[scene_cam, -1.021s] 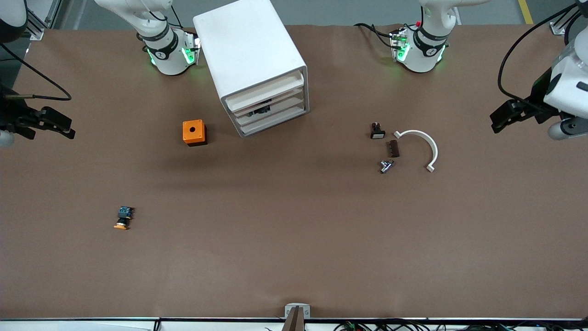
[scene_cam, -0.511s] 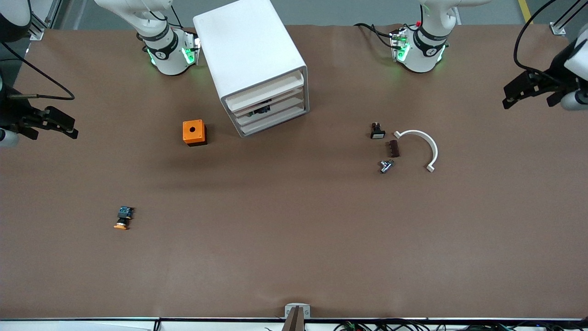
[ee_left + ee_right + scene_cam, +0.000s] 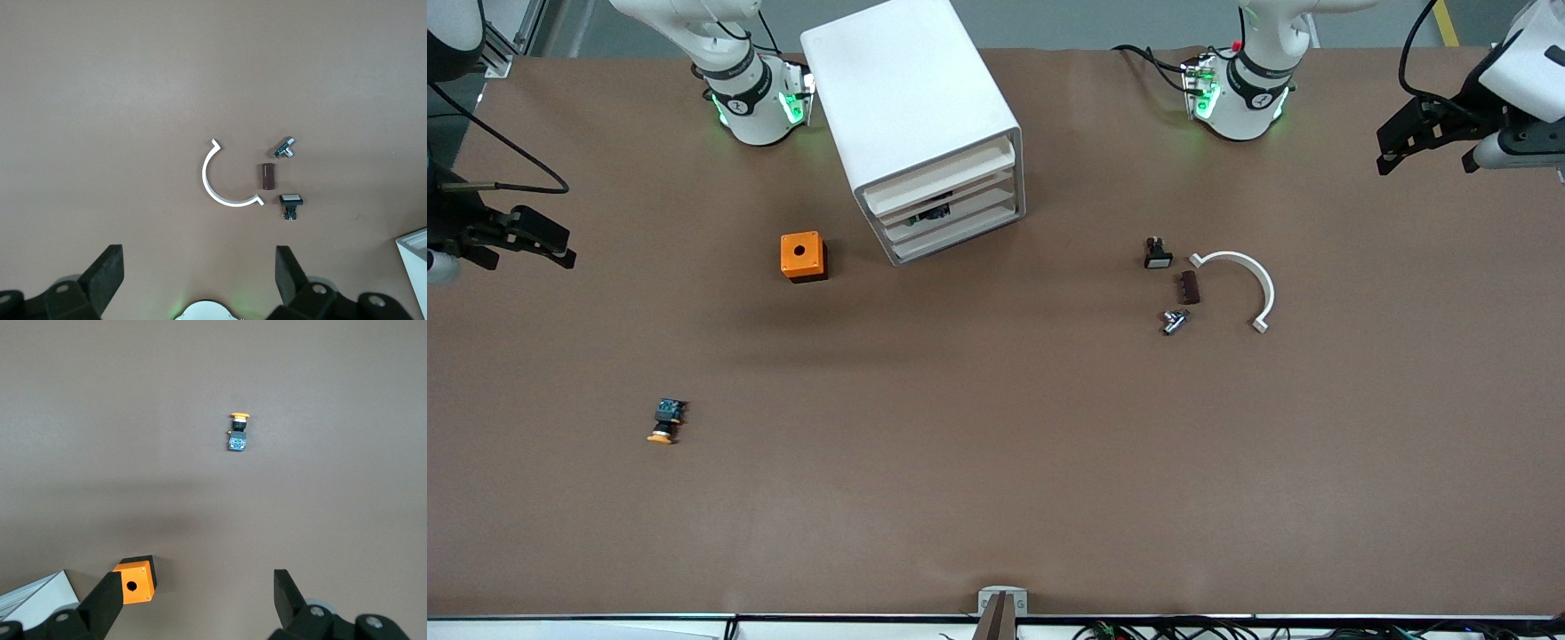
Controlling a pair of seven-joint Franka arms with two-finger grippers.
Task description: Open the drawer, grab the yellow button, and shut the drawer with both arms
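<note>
The white cabinet stands between the arm bases, and its topmost drawer sits pushed in. The button, with its orange cap and black-and-blue body, lies on the brown table toward the right arm's end, nearer the front camera than the cabinet. It also shows in the right wrist view. My right gripper is open and empty, high over the table's edge at the right arm's end. My left gripper is open and empty, high over the left arm's end.
An orange cube with a hole sits beside the cabinet. Toward the left arm's end lie a white arc, a brown piece, a metal part and a black white-faced piece. A dark object shows in the middle tray.
My left gripper has swung over the left arm's end of the table toward the edge where the bases stand. My right gripper has barely shifted. The table's objects have not moved.
</note>
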